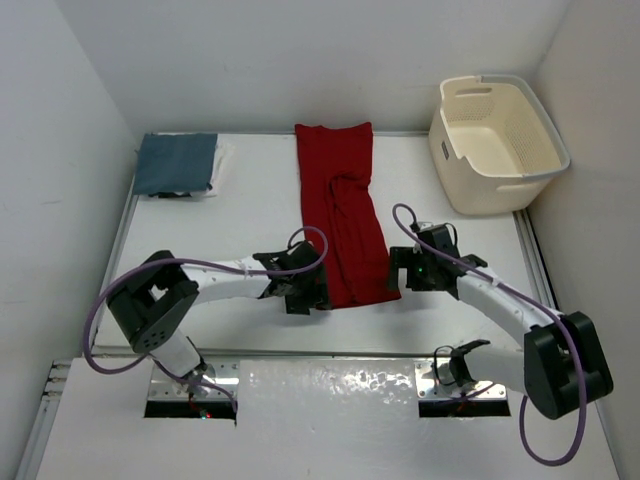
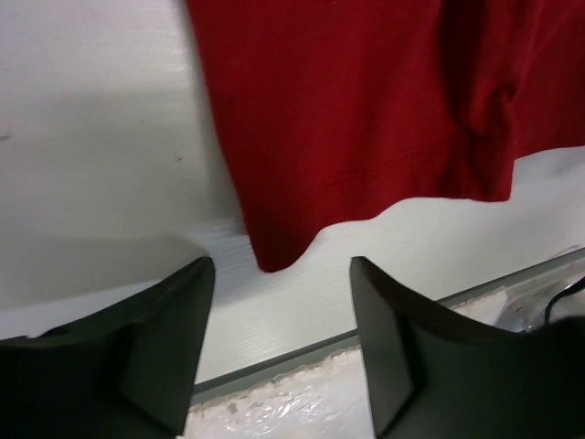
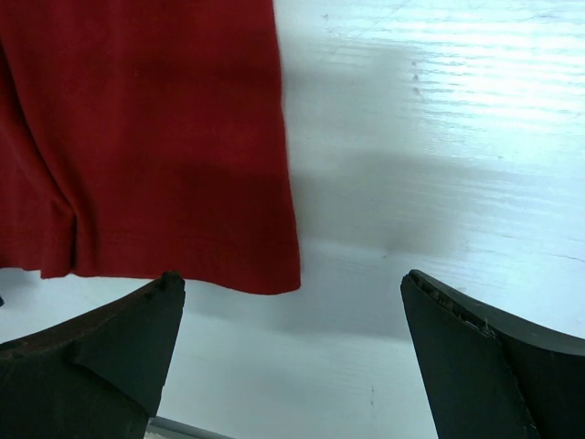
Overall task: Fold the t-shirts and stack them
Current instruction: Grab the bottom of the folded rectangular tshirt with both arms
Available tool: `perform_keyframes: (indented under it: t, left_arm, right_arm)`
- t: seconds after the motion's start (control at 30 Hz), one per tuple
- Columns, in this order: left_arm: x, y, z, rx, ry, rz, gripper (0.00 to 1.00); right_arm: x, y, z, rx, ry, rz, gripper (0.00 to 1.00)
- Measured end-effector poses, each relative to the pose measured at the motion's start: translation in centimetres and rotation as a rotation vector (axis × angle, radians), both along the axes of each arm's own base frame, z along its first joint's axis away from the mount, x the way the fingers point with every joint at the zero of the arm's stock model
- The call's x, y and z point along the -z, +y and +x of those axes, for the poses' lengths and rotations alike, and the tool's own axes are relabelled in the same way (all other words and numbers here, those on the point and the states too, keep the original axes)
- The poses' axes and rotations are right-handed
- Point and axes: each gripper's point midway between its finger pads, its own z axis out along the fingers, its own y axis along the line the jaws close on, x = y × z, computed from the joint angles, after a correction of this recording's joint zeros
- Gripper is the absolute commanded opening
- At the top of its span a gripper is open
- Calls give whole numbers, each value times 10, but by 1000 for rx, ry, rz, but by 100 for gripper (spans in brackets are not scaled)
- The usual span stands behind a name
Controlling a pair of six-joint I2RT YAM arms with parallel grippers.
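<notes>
**Red Cloth Strip: Handling and Grasp Points**

**Top external view.** The red t-shirt (image 1: 338, 210) is folded lengthwise into a narrow strip. It lies flat on the desk (image 1: 230, 240), running from the middle of the far edge toward the near edge. The blue-grey t-shirt (image 1: 175, 163) sits folded at the far left corner. The laundry basket (image 1: 490, 185) stands at the far right corner. The left end effector (image 1: 300, 293) is just beside the strip's near left corner, and the right end effector (image 1: 403, 272) is just beside its near right corner.

**Left wrist view.** The fingers stand apart and grip nothing. The near left hem corner (image 2: 270, 261) lies on the desk just ahead of the gap.

**Right wrist view.** The fingers stand wide apart and empty. The near right hem corner (image 3: 288, 279) lies ahead, about midway between the fingers in this view.

**Handling.** The cloth is judged light, limp and not fragile. It will likely sag and come unfolded if raised by a single point. Pinch each hem corner through all layers. Raise both together, keeping the hem taut between them, then carry the near end toward the far edge.
</notes>
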Motion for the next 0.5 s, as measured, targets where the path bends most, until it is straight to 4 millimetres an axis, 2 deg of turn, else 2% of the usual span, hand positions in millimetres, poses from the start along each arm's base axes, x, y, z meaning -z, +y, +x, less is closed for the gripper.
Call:
perform_keyframes:
  t: [0.1,0.13,0.23,0.4,0.5]
  left_arm:
    - [2,-4,3,-10,-5,-14,38]
    - [3,-5,4,-13,-4,-15,28]
    - [7,-4,2,-12,0,-10,15]
    - [11,-3,1,-14,10,-4,2]
    - [12,-4,1,-12,11,-8,0]
  right_arm:
    - [4,5,-1,-1,8,33,99]
    - [6,7,-2,-3,12,46,99]
    - [13,13,-6,-4,32,84,97]
    - [22,18,-14,-4,54,122,88]
    - [23,22,-12,-5,42,148,75]
